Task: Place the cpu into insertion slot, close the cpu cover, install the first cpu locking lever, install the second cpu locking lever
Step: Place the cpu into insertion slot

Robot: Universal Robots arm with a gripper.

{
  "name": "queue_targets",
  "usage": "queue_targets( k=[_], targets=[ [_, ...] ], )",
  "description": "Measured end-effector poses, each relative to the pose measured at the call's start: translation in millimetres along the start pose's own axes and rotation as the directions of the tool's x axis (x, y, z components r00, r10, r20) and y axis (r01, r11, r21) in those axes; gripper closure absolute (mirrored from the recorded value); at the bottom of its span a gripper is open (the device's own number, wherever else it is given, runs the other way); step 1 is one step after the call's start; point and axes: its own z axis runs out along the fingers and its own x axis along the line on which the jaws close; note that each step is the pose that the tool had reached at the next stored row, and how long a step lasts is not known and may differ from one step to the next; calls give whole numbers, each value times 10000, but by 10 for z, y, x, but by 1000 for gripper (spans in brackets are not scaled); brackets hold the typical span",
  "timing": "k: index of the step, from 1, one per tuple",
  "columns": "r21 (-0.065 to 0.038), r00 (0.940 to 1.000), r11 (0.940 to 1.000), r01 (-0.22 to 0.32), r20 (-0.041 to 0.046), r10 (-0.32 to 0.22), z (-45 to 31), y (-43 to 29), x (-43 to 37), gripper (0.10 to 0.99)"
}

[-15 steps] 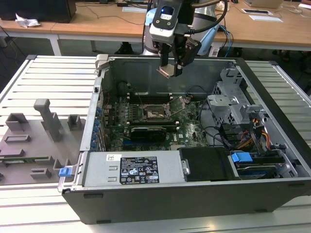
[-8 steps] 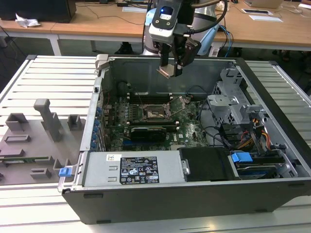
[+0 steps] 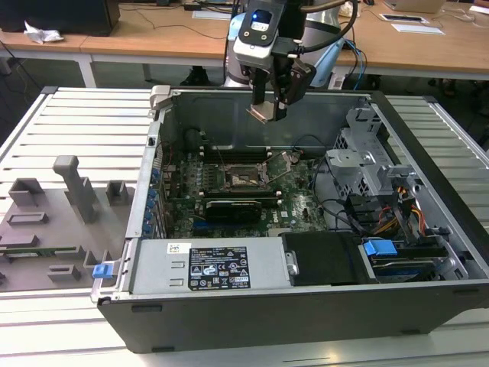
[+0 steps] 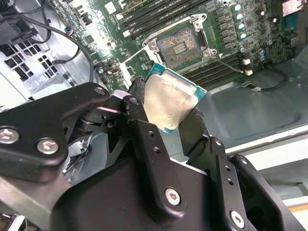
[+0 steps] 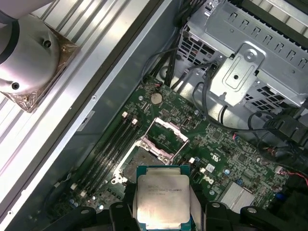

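Observation:
My gripper [image 3: 269,107] hangs above the open computer case, shut on the cpu [image 3: 260,113]. The cpu [image 4: 171,103] is a silvery square chip with a green edge, pinched by its sides between the two black fingers [image 4: 139,120]. In the first wrist view the cpu [image 5: 162,197] sits over the near edge of the insertion slot [image 5: 140,161], well above the board. The insertion slot [image 4: 180,46] lies bare with its dark pin grid showing, and appears in the exterior view as the insertion slot [image 3: 246,177]. The cpu cover [image 5: 166,137], a silver frame, is swung open beside it. A thin locking lever [image 4: 231,65] stands loose.
Long black memory slots [image 5: 108,149] flank the socket. A metal drive cage [image 3: 367,164] with cables fills the exterior view's right side of the case. The power supply [image 3: 221,267] lies along the front. A grey fixture tray [image 3: 53,222] rests on the exterior view's left.

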Motion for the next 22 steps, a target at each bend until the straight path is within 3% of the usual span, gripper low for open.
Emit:
queue_targets(
  k=[22],
  targets=[
    [31,9988,9989,-471,101,471,5,0,0,561]
  ],
)
